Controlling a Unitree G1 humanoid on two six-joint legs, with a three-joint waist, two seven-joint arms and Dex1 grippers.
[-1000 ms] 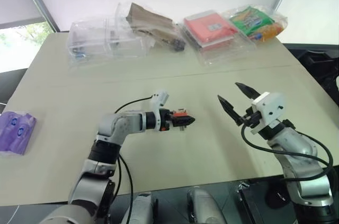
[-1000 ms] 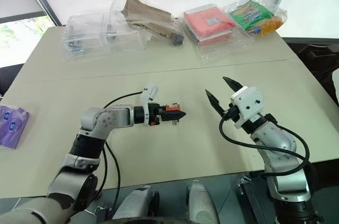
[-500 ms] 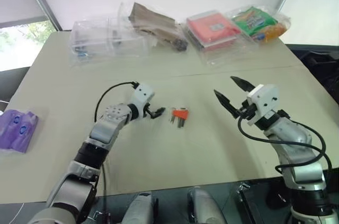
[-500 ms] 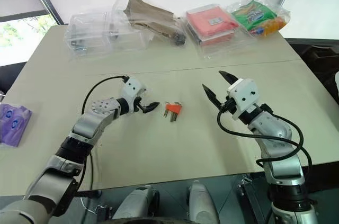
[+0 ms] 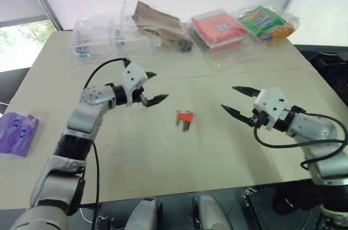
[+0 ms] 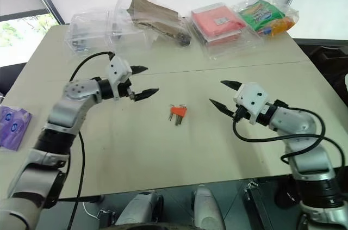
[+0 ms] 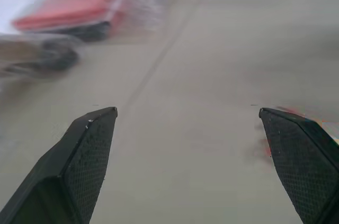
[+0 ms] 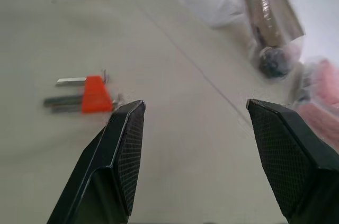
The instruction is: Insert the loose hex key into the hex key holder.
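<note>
The holder [image 5: 185, 117] is lying flat on the table [image 5: 163, 148], just below the middle of the head-camera frame, between the two grippers and touching neither. Grey keys are sticking out of the red block toward the lower edge of the frame. In the right wrist view the holder [image 8: 95, 95] is sitting at the left of the frame, with grey keys poking out on both sides of the block. I cannot tell a separate loose key apart from the keys in the block.

The left gripper [image 5: 154, 86] is hovering at the centre left of the frame, above and to the left of the holder, well apart from it. Its fingers [image 7: 90, 144] are spread wide and gripping nothing.

The right gripper [image 5: 235, 101] is hanging at the centre right, pointing toward the holder, near it but apart. Its fingers [image 8: 124, 144] are standing apart with nothing between them.

Along the top edge of the frame, clear boxes [image 5: 103, 39], a brown bag [image 5: 155, 20], a red packet [image 5: 217, 29] and a green packet [image 5: 263, 20] are sitting in a row. A purple pack [image 5: 16, 135] is lying at the left edge.
</note>
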